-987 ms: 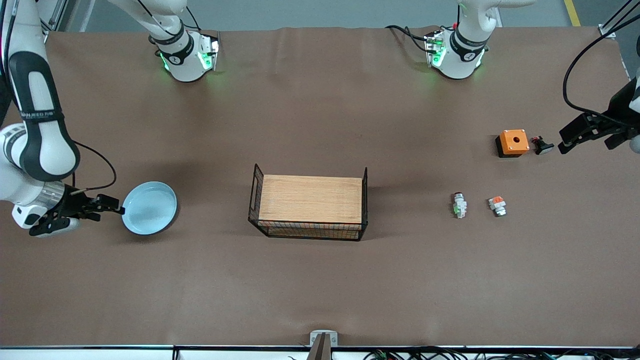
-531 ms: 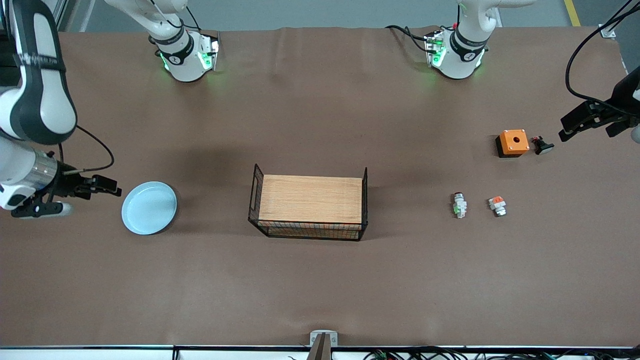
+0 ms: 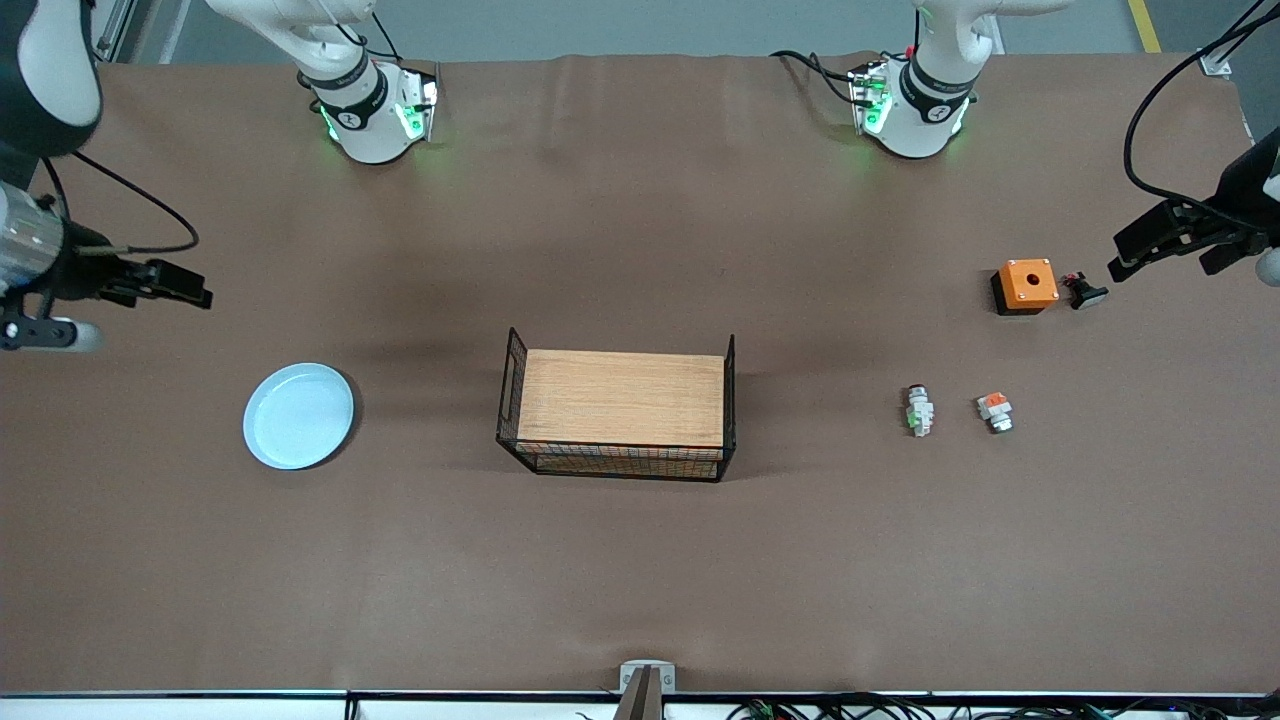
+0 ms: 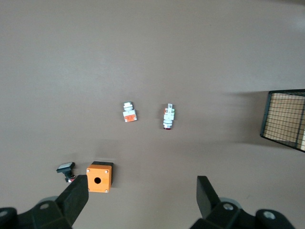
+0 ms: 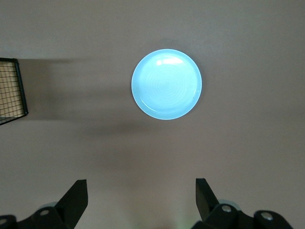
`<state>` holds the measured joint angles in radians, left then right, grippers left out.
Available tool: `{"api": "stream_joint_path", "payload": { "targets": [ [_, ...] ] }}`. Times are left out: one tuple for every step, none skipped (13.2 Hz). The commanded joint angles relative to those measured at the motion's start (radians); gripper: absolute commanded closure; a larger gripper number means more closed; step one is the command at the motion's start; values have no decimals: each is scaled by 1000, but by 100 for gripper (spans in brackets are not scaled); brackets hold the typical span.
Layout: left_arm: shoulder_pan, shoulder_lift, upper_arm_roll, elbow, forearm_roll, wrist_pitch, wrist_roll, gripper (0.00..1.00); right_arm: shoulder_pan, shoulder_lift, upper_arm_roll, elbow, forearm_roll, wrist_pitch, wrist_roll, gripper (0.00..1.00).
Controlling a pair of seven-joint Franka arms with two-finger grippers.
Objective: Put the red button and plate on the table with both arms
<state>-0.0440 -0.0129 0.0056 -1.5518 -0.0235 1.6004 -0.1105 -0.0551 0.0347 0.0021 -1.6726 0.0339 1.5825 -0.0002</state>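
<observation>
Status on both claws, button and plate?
Both claws open, empty: right claw up near plate's end, left claw by the orange box. Plate and red button flat on table. Nothing obstructing.

Both arms run off the front view's side edges, so only the right gripper (image 3: pixel 170 285) and left gripper (image 3: pixel 1150 250) ends show w/ bits of wrist and right forearm, plus both bases and lower links at the back. In both wrist views the jaws are cut by the pic edge, and the wire stand (image 4: pixel 285 119) is only a corner there. Red button (image 3: pixel 918 411) is too small to read its markings, same w/ the black button (image 3: pixel 1084 291).
</observation>
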Motion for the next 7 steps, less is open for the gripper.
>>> {"api": "stream_joint_path", "payload": {
  "targets": [
    [7, -1, 0, 15, -16, -19, 17, 0, 8, -1, -5, 86, -26, -71, 58, 0],
    [7, 1, 0, 15, -15, -19, 17, 0, 9, 2, -5, 111, -26, -103, 133, 0],
    [7, 1, 2, 15, -13, -19, 17, 0, 12, -2, -4, 112, -26, -122, 190, 0],
    [7, 1, 2, 15, -12, -19, 17, 0, 17, -6, -2, 117, -28, -136, 181, 0],
    [6, 1, 1, 15, -10, -19, 17, 0, 17, -7, -5, 125, -31, -145, 116, 0],
    [6, 1, 0, 15, -10, -17, 17, 0, 14, -9, -8, 128, -31, -154, 45, 0],
    [6, 1, -1, 15, -10, -17, 17, 0, 12, -22, -11, 129, -25, -150, 26, 0]
  ]
}}
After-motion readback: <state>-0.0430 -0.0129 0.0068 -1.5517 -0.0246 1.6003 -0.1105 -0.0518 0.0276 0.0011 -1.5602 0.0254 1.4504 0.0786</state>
